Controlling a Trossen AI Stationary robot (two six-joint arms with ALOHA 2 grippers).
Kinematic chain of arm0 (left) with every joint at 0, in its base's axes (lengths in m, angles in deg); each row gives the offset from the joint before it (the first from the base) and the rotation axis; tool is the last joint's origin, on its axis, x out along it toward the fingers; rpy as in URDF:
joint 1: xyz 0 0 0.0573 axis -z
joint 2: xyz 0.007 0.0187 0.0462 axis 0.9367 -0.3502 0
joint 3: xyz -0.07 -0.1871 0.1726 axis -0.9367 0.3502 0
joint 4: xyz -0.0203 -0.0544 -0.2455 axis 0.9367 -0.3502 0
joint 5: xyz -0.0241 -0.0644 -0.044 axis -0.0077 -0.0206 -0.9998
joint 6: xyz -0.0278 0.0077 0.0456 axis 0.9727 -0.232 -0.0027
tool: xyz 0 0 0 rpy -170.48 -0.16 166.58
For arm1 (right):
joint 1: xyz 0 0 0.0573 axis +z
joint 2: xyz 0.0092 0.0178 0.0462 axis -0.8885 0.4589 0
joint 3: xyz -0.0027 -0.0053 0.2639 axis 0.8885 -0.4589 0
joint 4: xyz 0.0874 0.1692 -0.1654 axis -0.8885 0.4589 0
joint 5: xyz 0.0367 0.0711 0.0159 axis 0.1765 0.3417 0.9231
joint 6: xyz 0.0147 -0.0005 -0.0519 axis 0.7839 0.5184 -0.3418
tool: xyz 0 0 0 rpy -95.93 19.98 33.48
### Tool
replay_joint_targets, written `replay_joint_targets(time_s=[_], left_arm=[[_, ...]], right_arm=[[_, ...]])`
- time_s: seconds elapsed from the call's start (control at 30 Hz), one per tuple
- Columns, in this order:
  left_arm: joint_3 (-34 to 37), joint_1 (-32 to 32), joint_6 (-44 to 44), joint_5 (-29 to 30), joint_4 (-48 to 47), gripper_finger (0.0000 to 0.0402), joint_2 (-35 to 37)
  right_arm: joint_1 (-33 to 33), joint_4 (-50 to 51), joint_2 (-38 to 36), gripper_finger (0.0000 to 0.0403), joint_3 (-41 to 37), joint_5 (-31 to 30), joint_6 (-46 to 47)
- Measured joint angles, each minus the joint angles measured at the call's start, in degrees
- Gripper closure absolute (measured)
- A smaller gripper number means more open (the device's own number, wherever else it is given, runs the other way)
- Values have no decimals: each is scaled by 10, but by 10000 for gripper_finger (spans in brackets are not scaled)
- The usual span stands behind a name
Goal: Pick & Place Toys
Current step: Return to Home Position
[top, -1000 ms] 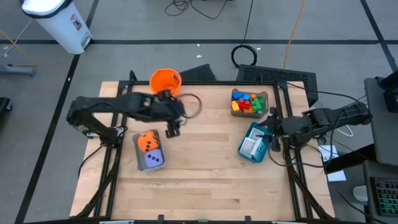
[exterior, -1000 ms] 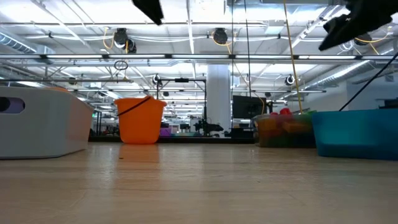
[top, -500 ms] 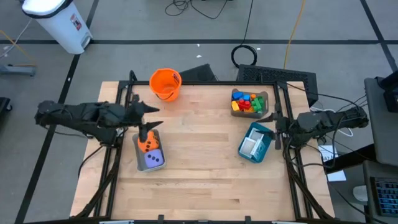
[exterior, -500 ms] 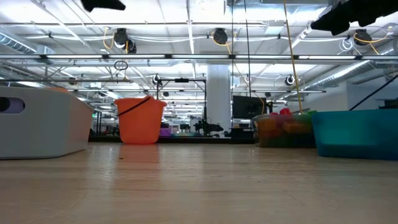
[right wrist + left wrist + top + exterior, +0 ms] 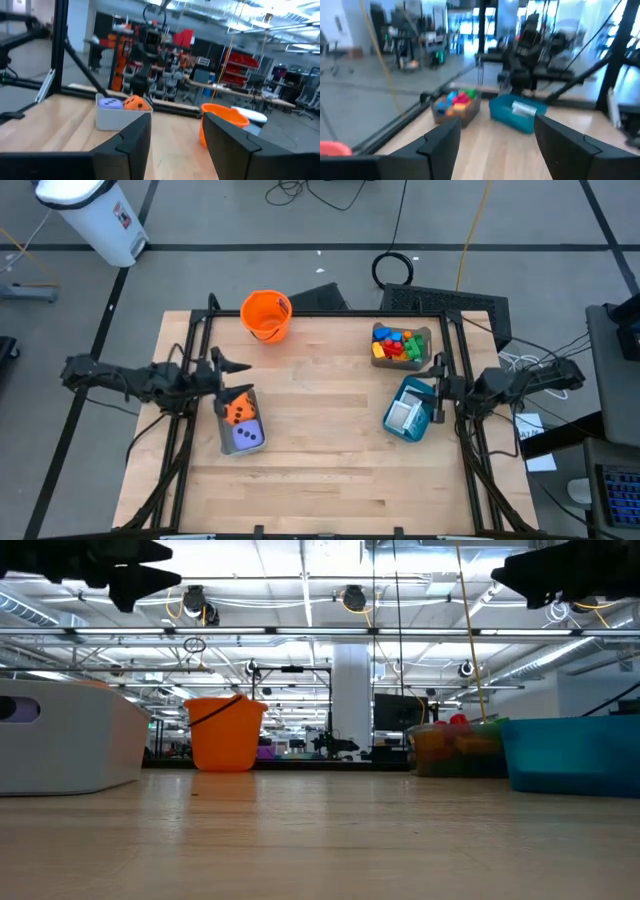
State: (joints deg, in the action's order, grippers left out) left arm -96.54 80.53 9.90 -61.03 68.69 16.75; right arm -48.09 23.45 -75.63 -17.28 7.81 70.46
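The toys lie in bins. Bright plastic blocks (image 5: 397, 343) fill a clear bin at the far right. An orange die (image 5: 237, 412) and a purple die (image 5: 247, 436) sit in a grey bin (image 5: 226, 442) at the left. White cards (image 5: 402, 414) lie in a teal bin (image 5: 416, 394) at the right. My left gripper (image 5: 239, 379) hangs level over the grey bin's far end, open and empty (image 5: 497, 125). My right gripper (image 5: 438, 387) hangs level at the table's right edge beside the teal bin, open and empty (image 5: 177, 120).
An orange bucket (image 5: 266, 313) stands at the far left of the wooden table (image 5: 320, 470). A black frame (image 5: 460, 330) runs along the table's sides. The middle and near part of the tabletop hold nothing.
My left gripper has drawn back from beside the orange bucket toward the table's left edge, sinking and tipping from pointing down to level. My right gripper has risen a little at the right edge and tipped up to level. The toys have not moved.
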Motion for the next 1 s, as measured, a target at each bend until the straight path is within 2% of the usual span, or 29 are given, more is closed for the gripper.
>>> replay_joint_targets(time_s=[0.13,0.27,0.43,0.53,0.67,0.8,1.0], left_arm=[[67,0,-18,-14,78,155,54],[129,0,-19,-13,126,171,102],[178,0,-32,-11,165,202,145],[189,0,-47,-13,165,224,158],[192,0,-60,-26,166,253,160],[192,0,-76,-39,166,278,160],[192,0,-80,-40,162,307,160]], right_arm=[[0,-40,-28,232,-41,0,3],[0,-39,-52,237,-72,0,15],[0,-40,-72,273,-88,0,31],[0,-40,-78,306,-92,19,42],[0,-38,-78,352,-94,88,48],[0,-39,-79,393,-94,91,48],[0,-28,-79,393,-94,108,50]])
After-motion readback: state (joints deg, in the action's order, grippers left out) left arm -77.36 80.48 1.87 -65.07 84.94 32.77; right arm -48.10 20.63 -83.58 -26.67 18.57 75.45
